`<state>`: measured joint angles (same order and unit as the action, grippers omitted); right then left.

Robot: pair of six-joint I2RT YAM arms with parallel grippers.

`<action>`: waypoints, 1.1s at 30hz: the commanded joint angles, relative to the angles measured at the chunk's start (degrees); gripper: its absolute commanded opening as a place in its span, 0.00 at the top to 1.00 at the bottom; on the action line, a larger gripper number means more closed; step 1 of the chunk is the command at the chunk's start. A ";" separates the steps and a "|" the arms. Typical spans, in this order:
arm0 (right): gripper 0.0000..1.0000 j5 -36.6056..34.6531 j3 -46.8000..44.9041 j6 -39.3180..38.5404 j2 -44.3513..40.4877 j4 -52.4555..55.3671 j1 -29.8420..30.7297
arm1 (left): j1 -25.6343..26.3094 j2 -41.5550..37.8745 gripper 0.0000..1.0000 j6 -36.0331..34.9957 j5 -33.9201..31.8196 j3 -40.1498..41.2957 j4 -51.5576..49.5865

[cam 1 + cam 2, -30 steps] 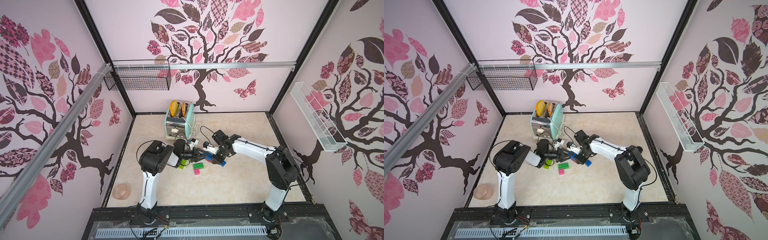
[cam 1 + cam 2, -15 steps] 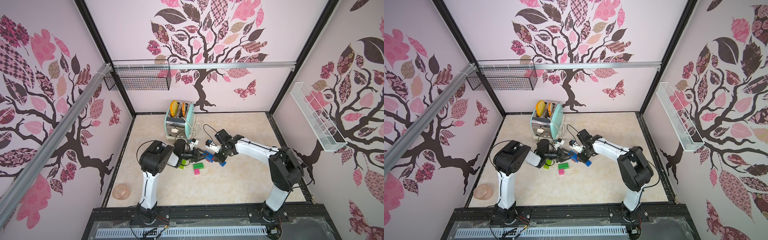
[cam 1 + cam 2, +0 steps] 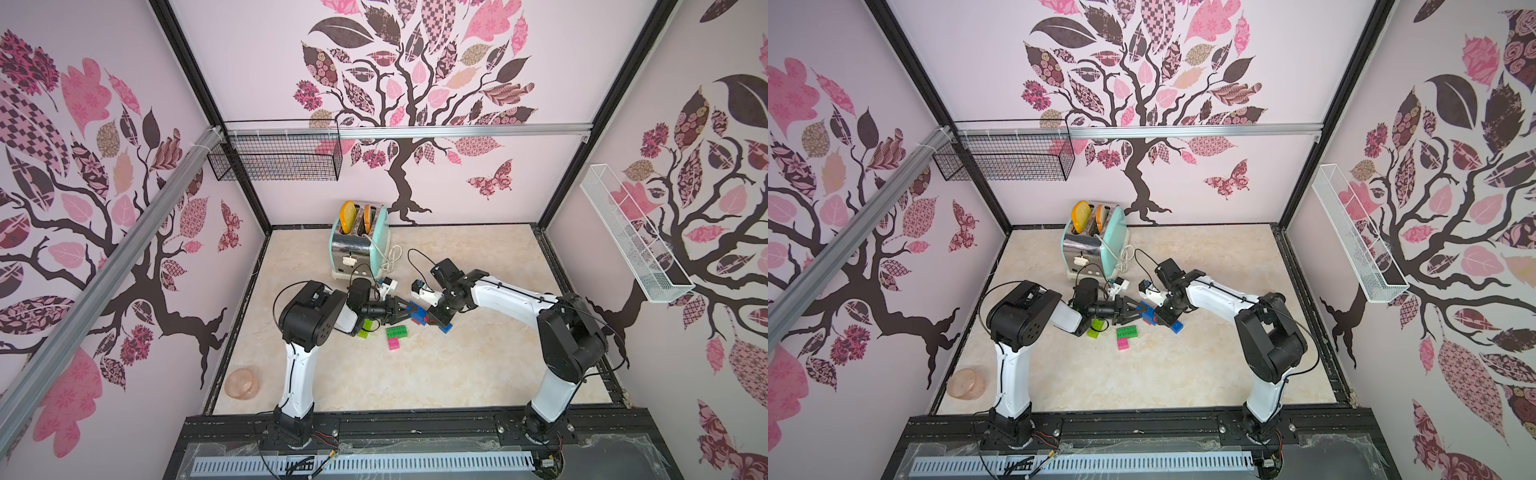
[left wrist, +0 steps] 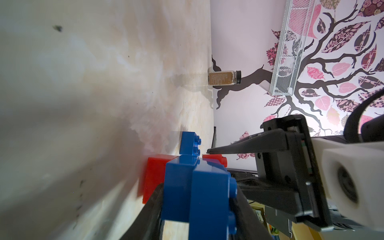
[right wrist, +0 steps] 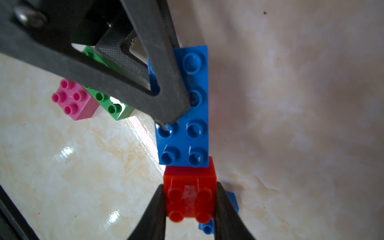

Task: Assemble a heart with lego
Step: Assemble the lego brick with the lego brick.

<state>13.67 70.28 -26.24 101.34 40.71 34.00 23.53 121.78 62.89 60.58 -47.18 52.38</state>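
My left gripper is shut on a blue long lego brick, held just above the table. A second blue layer and a red face show under it. My right gripper is shut on a red small brick, studs up, at the blue brick's end; whether they touch is unclear. Loose on the table lie a small blue brick, a dark green one, a pink one and a lime one. No finished heart shows.
A mint toaster with its white cable stands just behind the grippers. A pink bowl sits at the front left corner. A spice jar stands by the right wall. Wire baskets hang on the walls.
The right arm has shifted slightly to the right with the red brick still in its jaws. The left arm and its blue brick have stayed put.
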 commanded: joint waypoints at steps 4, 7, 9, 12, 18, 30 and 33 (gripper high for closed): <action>0.76 2.70 -0.53 -0.92 0.34 -2.76 0.77 | 0.46 0.88 0.62 -0.55 1.31 -0.27 0.36; 0.76 2.74 -0.22 -1.10 1.12 -2.08 0.88 | 0.46 0.92 0.62 -0.65 1.42 -0.37 0.40; 0.76 2.91 0.44 -1.46 2.04 -1.11 1.10 | 0.47 0.92 0.62 -0.61 1.56 -0.31 0.44; 0.76 2.04 1.84 -1.62 3.69 0.39 1.12 | 0.52 0.84 0.62 -0.40 1.61 -0.37 0.90; 0.76 -0.23 3.24 -2.64 4.07 0.11 1.14 | 0.93 1.06 0.62 -0.40 1.83 -0.54 0.92; 0.76 -2.69 10.70 -5.31 7.70 6.47 3.57 | 1.09 0.88 0.62 -0.27 1.83 -0.75 0.88; 0.77 -3.87 11.55 -3.11 8.77 7.04 4.41 | 1.13 0.85 0.62 -0.14 1.68 -0.59 0.79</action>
<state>9.13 79.83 -30.20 107.96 49.87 36.34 23.16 121.78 63.42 60.51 -47.24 52.23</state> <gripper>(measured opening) 0.323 0.437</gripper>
